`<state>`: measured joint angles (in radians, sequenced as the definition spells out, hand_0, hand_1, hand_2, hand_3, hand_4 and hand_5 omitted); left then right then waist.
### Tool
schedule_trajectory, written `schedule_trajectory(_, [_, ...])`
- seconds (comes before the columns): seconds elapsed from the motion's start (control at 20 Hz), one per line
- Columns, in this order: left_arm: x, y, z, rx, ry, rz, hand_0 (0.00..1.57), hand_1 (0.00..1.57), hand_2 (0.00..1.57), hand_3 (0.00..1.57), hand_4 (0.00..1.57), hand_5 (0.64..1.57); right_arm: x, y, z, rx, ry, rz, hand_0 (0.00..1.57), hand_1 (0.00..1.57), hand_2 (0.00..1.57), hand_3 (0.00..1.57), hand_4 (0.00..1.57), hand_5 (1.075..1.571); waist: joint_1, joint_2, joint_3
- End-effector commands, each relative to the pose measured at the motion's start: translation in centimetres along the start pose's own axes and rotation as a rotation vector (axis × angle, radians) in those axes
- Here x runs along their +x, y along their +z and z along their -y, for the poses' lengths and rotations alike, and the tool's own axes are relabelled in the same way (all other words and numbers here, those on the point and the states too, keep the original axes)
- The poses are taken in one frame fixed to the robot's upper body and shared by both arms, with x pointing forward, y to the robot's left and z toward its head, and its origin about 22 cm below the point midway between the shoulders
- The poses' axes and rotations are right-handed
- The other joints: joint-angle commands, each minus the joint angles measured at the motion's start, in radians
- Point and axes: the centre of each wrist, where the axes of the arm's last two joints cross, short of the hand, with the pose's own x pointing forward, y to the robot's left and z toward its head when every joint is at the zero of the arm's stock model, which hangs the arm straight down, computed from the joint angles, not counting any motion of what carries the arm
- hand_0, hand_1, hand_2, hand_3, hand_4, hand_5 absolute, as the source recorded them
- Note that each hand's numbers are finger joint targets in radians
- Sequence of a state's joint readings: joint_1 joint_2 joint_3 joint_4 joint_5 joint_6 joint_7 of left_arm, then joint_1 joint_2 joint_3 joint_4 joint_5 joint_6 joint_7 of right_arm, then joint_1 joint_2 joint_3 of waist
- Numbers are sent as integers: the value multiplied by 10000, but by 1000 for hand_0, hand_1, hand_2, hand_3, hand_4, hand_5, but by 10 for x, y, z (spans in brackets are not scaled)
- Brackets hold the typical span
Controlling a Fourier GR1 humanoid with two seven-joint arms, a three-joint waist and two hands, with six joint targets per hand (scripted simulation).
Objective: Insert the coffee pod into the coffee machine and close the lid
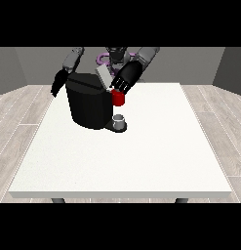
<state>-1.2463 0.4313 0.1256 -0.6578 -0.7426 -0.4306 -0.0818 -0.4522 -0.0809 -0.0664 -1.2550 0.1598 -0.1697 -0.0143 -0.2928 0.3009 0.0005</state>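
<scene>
The black coffee machine (89,103) stands on the white table (156,146), left of the middle and towards the back. Its grey lid (103,75) is tilted up and open. The hand at the view's right (124,81) is at the machine's top right corner, just beside the lid and above a red thing at the machine (118,98). The hand at the view's left (58,84) hangs off the machine's left side with straight fingers, holding nothing. A small grey thing (120,120) sits on the machine's base under the red thing.
The robot's torso (112,56) is behind the machine at the far table edge. Bare tabletop stretches in front of and to the right of the machine.
</scene>
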Motion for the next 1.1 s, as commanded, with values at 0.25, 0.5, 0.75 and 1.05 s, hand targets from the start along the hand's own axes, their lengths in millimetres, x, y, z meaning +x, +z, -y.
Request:
schedule_trajectory(0.25, [5, 3, -21, 535, -235, 54, 1225, 1225, 1261, 1206, 376, 1571, 6, -1, -12, -81, -192, 271, 0, 0, 0, 0, 0, 1571, -128, 253, -2])
schedule_trajectory(0.5, [3, -3, 6, 518, -137, 247, 1198, 1198, 1224, 1168, 355, 1571, -8, 6, -3, -3, 104, -140, 0, 0, 0, 0, 0, 1571, -103, -23, -3])
schedule_trajectory(0.75, [9, 3, -22, 1369, -746, 297, 1269, 1269, 1275, 1176, 171, 1571, 6, -6, 4, -29, -129, 309, 0, 0, 0, 0, 0, 1571, -299, 490, 0])
schedule_trajectory(1.05, [5, -3, 5, 541, -1873, 292, 1173, 1173, 1194, 1066, 0, 1571, 1, -1, -4, -258, -120, 192, 0, 0, 0, 0, 0, 1571, -20, 160, 1])
